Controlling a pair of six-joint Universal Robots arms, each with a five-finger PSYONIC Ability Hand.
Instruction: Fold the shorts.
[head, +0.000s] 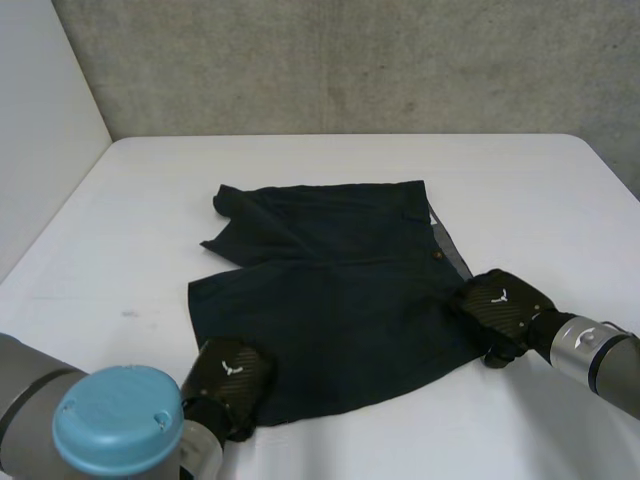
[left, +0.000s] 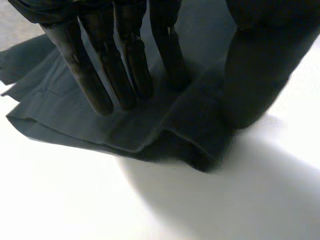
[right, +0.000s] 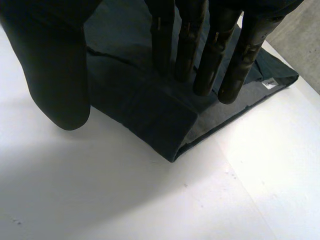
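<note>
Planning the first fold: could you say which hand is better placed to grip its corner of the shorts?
Probably left: the left hand has its thumb at the shorts corner, while the right hand holds its thumb over bare table.

Shorts (head: 330, 290) of matt dark woven cloth; table (head: 150, 200) smooth white; wall (head: 350, 60) rough concrete.

White table (head: 330, 165), concrete wall (head: 350, 60) ahead of me.
The table before me is plain and matt, and its far corner on my right is rounded. The wall behind its far edge is grey and mottled. On my left a smooth white panel (head: 40, 110) rises beside the table. The light is soft and even.
</note>
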